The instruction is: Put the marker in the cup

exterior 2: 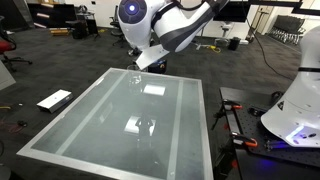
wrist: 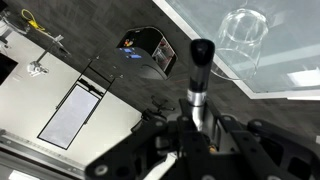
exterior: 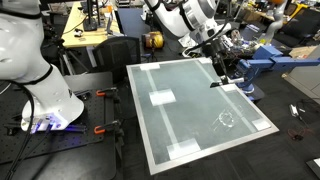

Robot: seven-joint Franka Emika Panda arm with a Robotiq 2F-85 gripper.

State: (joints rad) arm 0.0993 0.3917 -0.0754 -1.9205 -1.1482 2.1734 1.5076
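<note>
Jaws shut tight on slim dark marker [wrist: 199, 75], above pale glass-topped counter [exterior: 190, 125]. Small clear plastic cup [wrist: 243, 38] well apart. Carry step; next: centre over rim, release.

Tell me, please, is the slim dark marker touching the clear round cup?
Apart: an exterior view shows table surface between the gripped marker and the cup.

No text, label, brand or number is legible in any view. Even the marker [wrist: 199, 75], close in the wrist view, shows no readable print.
</note>
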